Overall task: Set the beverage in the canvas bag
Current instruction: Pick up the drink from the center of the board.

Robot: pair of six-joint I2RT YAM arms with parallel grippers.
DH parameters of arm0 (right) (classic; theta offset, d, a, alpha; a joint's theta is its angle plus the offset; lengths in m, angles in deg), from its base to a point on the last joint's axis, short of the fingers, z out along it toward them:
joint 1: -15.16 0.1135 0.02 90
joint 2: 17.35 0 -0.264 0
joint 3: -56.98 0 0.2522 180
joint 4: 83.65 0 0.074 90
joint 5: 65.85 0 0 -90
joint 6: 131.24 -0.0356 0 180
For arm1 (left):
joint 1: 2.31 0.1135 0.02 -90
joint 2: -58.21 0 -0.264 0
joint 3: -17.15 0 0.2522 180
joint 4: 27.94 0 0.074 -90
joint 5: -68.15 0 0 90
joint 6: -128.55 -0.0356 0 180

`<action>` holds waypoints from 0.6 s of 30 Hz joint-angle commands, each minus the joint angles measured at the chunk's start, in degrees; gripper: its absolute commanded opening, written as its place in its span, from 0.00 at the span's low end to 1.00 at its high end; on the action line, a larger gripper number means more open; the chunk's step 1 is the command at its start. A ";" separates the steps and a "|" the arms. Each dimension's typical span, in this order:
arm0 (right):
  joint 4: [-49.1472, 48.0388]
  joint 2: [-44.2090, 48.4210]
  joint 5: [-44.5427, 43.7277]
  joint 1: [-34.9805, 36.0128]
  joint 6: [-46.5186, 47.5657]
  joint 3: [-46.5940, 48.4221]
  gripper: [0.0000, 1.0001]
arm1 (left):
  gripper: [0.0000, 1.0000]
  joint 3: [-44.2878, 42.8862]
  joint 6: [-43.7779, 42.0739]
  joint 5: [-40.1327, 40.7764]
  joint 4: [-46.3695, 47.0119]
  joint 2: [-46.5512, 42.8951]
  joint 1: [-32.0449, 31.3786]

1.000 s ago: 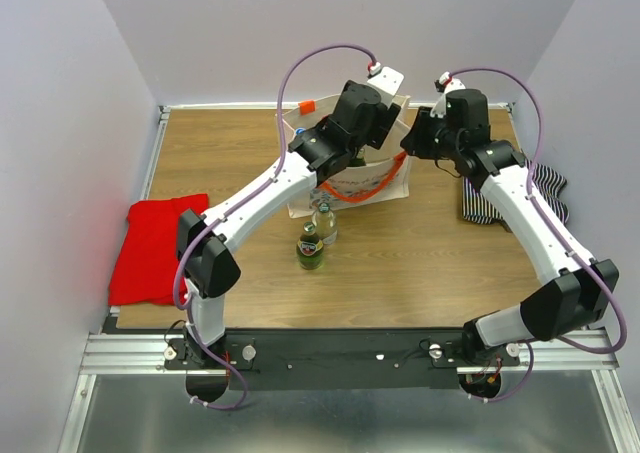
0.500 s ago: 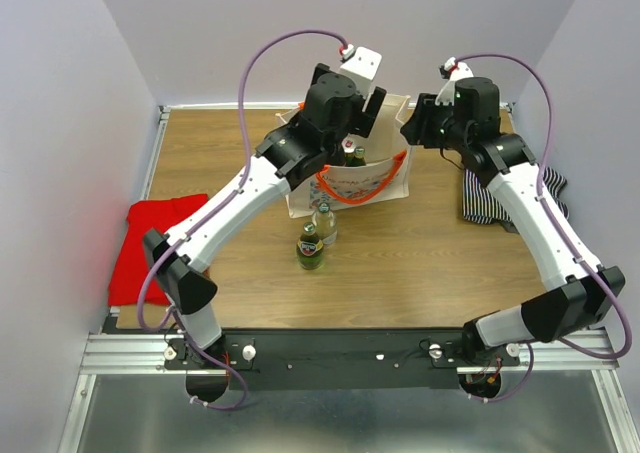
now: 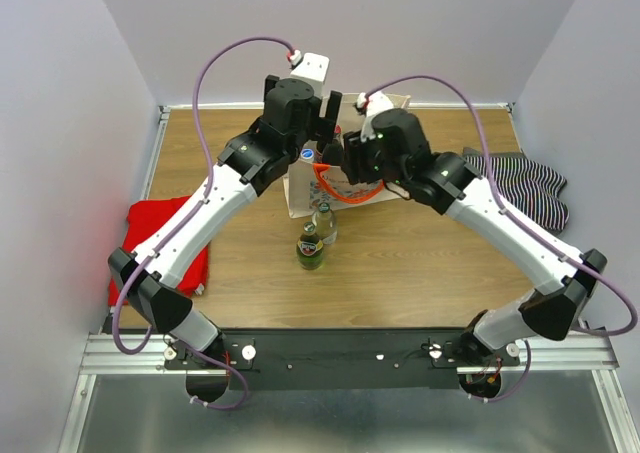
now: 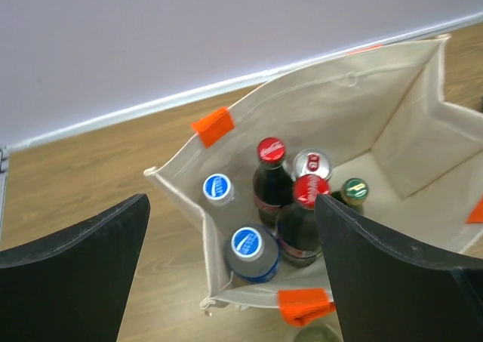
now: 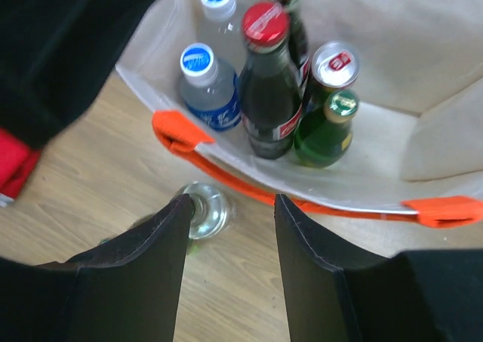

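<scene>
Our left tool (image 4: 230,206) gapes empty above the bag (image 4: 339,108); our right tool (image 5: 232,202), also open, hovers over a bottle (image 5: 202,210) on the table (image 3: 420,263) beside it. Probably glass: heavy, slick, breakable; we should grip its neck.

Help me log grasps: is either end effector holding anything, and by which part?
Nothing is held. The left end effector and right end effector both hang open and empty above the canvas bag.
</scene>
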 commanded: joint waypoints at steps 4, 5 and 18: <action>4.00 -4.91 -7.63 7.42 -2.62 1.64 0.57 | 0.99 2.91 7.13 -4.46 -4.50 -2.36 6.21; 4.08 -5.43 -7.54 8.38 -3.06 1.55 0.57 | 0.99 2.82 8.00 -4.46 -5.02 -2.35 7.35; 5.76 -11.94 -5.69 12.26 -4.03 -0.73 0.56 | 0.99 3.00 11.61 -6.40 -8.81 -0.77 14.74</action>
